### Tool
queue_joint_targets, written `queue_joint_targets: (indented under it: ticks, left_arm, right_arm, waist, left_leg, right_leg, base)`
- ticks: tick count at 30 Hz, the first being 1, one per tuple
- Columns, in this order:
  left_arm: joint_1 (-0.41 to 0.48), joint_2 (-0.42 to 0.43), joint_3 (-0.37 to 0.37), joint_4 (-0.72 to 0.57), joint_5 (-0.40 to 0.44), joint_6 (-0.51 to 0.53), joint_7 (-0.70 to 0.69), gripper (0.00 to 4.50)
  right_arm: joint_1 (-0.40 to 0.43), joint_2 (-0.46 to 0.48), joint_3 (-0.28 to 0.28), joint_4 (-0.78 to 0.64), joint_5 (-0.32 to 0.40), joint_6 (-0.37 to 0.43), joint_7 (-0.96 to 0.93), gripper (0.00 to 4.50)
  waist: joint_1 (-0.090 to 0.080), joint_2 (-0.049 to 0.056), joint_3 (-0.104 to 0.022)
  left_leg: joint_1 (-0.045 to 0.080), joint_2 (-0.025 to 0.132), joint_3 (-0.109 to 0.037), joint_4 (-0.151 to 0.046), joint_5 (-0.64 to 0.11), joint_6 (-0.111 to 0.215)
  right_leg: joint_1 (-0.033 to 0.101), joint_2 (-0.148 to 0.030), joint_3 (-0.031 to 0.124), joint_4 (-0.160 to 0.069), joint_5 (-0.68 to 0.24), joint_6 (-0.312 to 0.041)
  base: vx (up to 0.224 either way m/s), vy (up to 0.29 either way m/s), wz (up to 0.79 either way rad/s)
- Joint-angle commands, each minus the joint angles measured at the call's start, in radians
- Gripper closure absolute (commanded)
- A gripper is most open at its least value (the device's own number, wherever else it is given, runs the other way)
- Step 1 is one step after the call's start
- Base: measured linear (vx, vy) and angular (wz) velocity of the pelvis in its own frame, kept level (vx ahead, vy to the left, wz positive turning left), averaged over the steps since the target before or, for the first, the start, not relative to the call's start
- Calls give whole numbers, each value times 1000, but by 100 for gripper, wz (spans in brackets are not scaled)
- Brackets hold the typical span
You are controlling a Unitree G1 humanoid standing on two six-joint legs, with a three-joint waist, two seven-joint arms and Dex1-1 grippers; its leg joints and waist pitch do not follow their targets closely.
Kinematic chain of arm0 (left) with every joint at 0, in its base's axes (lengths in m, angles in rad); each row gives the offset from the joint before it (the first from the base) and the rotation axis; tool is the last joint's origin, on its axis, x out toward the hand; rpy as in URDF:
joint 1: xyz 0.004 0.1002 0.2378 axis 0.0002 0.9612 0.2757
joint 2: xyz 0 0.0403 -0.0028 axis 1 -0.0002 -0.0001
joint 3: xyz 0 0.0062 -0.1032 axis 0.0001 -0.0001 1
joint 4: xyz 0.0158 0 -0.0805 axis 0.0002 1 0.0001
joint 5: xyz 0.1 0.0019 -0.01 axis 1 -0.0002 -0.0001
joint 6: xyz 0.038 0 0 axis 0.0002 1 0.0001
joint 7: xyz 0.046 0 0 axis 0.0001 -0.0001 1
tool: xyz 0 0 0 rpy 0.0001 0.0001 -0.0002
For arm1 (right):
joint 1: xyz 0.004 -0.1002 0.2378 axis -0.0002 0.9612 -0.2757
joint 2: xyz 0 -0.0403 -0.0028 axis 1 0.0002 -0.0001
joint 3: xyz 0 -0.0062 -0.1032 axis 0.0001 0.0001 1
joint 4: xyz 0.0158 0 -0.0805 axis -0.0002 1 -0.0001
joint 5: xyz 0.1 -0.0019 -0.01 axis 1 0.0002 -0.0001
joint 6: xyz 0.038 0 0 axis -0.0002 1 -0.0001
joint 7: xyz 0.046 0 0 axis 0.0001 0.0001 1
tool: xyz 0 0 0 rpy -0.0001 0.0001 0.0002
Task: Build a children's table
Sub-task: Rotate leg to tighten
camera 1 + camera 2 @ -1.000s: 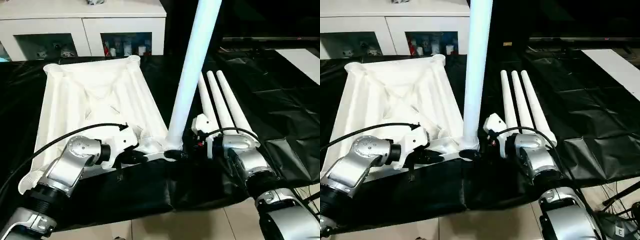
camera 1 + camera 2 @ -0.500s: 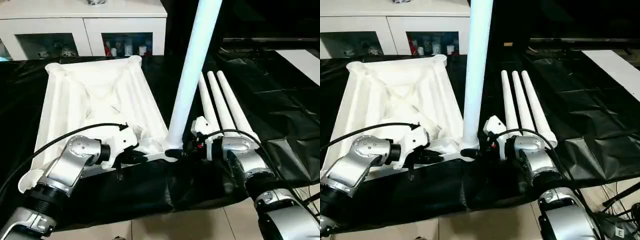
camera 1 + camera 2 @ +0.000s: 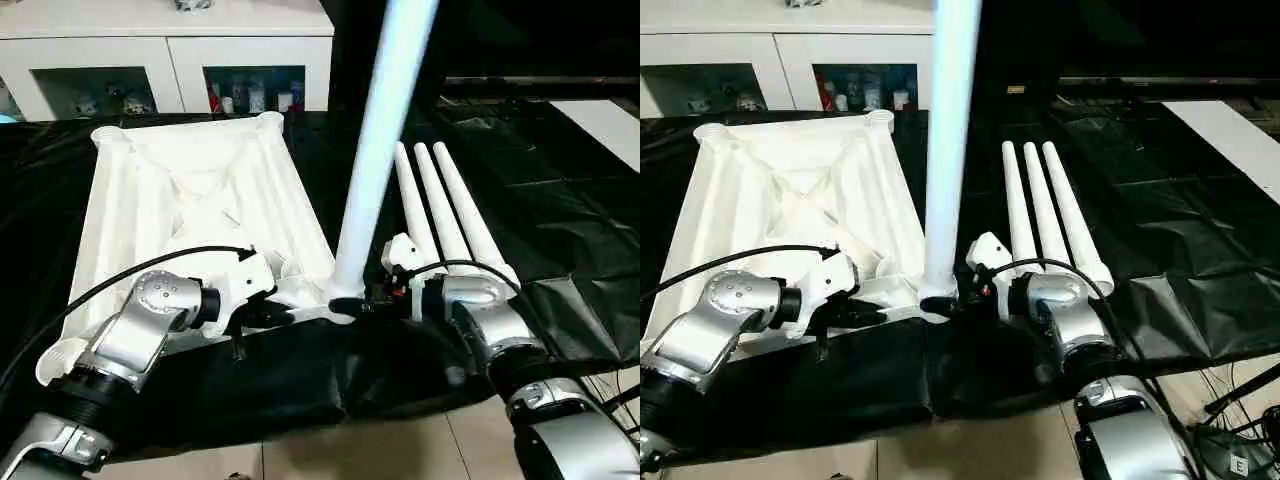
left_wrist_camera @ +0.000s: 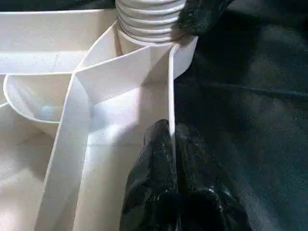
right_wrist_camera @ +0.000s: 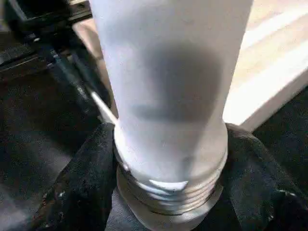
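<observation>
I see the white table top (image 3: 190, 200) lying ribbed side up on the black bench (image 3: 560, 190). My right claw (image 5: 168, 159) grasps an upright leg (image 3: 375, 160) at its threaded base in the near corner socket (image 4: 159, 57). My left claw (image 4: 171, 159) pinches the top's rim. Three spare legs (image 3: 1045, 215) lie beside it.

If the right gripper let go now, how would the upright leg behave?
The upright leg is tall and its thread still shows above the corner socket, but it would probably stay standing. If knocked down, its smooth round tube likely rolls.
</observation>
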Motion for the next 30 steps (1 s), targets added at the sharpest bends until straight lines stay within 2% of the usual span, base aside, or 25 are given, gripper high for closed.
queue_joint_targets:
  ticks: [1,2,3,4,5,6,7,8,10,11,12,13,14,16,21,22,23,26,28,30]
  left_arm:
    - [3,-30,-27,36,27,35,42,450]
    - [-9,-72,-19,63,34,59,104,450]
    - [-17,-102,-13,82,39,76,148,450]
    - [-30,-145,-6,110,45,96,206,450]
    - [-48,-199,5,147,51,126,284,450]
    - [-52,-209,7,153,52,131,298,450]
    - [-61,-234,14,170,54,147,336,450]
    - [-73,-262,14,189,60,162,372,450]
    - [-98,-317,10,229,76,179,439,450]
    - [-108,-335,3,244,86,180,457,450]
    - [-114,-344,-2,252,93,180,464,450]
    - [-126,-359,-8,265,106,181,482,450]
    - [-130,-364,-9,270,110,181,488,450]
    - [-137,-369,-13,276,117,172,484,450]
    - [-134,-351,-19,273,130,160,472,450]
    - [-134,-346,-18,274,132,156,469,450]
    - [-134,-342,-18,274,134,149,465,450]
    - [-126,-318,-12,258,134,137,441,450]
    - [-119,-303,-9,243,129,136,424,450]
    - [-114,-294,-8,234,126,130,413,450]
  right_arm:
    - [3,31,-9,26,-6,8,-96,178]
    - [4,64,-26,50,-5,17,-184,178]
    - [5,87,-38,67,-3,25,-243,178]
    - [0,120,-60,93,5,38,-335,178]
    - [-10,158,-82,125,10,53,-444,178]
    - [-12,164,-85,130,10,56,-462,178]
    - [-18,178,-92,143,9,63,-506,178]
    - [-28,196,-100,160,9,68,-563,178]
    - [-54,231,-122,194,17,85,-662,178]
    - [-67,244,-132,209,19,88,-701,178]
    - [-75,250,-138,216,20,90,-720,178]
    - [-94,265,-167,233,40,102,-754,178]
    - [-100,271,-179,237,48,106,-762,178]
    - [-109,278,-157,238,19,90,-748,178]
    - [-110,281,-134,238,-4,66,-699,178]
    - [-114,278,-145,242,-1,62,-700,122]
    - [-117,275,-153,243,3,58,-696,108]
    - [-123,248,-164,232,6,40,-672,86]
    - [-126,226,-160,226,-3,30,-665,65]
    - [-128,214,-156,223,-11,24,-666,53]
  waist:
    - [-4,6,-48]
    - [-10,3,-45]
    - [-13,6,-41]
    - [-15,5,-40]
    - [-19,8,-37]
    - [-19,8,-37]
    - [-24,8,-32]
    - [-26,9,-32]
    - [-27,9,-30]
    - [-27,9,-32]
    - [-28,10,-32]
    - [-27,11,-35]
    - [-28,10,-34]
    - [-26,10,-35]
    - [-24,7,-35]
    - [-23,5,-34]
    - [-23,6,-34]
    - [-25,4,-34]
    - [-24,6,-38]
    - [-24,6,-36]
  left_leg:
    - [18,40,-18,-71,-225,27]
    - [19,41,-17,-74,-246,16]
    - [24,41,-21,-78,-296,-6]
    - [26,39,-22,-79,-314,-14]
    - [33,40,-26,-82,-364,-34]
    - [33,40,-26,-82,-364,-34]
    - [39,38,-30,-84,-418,-47]
    - [38,37,-32,-86,-429,-50]
    - [47,36,-35,-87,-476,-51]
    - [55,33,-36,-84,-495,-51]
    - [52,34,-38,-88,-496,-49]
    - [47,34,-38,-92,-486,-46]
    - [48,33,-37,-92,-489,-44]
    - [43,34,-37,-93,-489,-36]
    - [41,34,-35,-93,-481,-26]
    - [42,34,-35,-94,-482,-24]
    - [43,34,-35,-94,-484,-24]
    - [36,34,-37,-96,-482,-21]
    - [30,37,-37,-98,-441,-16]
    - [31,37,-34,-97,-431,-14]
  right_leg:
    - [42,-62,38,-70,-108,-267]
    - [40,-62,39,-74,-141,-260]
    - [37,-66,41,-84,-230,-242]
    - [36,-65,40,-87,-266,-231]
    - [29,-66,41,-96,-344,-208]
    - [29,-66,41,-96,-344,-208]
    - [23,-65,40,-104,-416,-186]
    - [24,-65,39,-104,-431,-180]
    - [16,-66,37,-117,-489,-155]
    - [14,-67,35,-124,-508,-143]
    - [16,-67,35,-123,-504,-141]
    - [18,-65,35,-122,-468,-133]
    - [14,-63,36,-123,-460,-135]
    - [17,-64,36,-122,-433,-137]
    - [15,-66,37,-123,-433,-140]
    - [14,-67,37,-124,-439,-139]
    - [13,-67,37,-125,-444,-138]
    - [17,-69,36,-126,-460,-128]
    - [22,-70,38,-121,-425,-136]
    - [19,-68,37,-120,-407,-147]
  base:
    - [0,0,0]
    - [0,0,0]
    - [0,0,0]
    - [-57,2,-2]
    - [0,0,0]
    - [0,0,0]
    - [0,0,0]
    - [0,0,0]
    - [0,0,0]
    - [0,0,0]
    - [0,0,0]
    - [0,0,0]
    - [0,0,0]
    - [0,0,0]
    - [0,0,0]
    - [0,0,0]
    - [0,0,0]
    - [0,0,0]
    - [0,0,0]
    - [0,0,0]
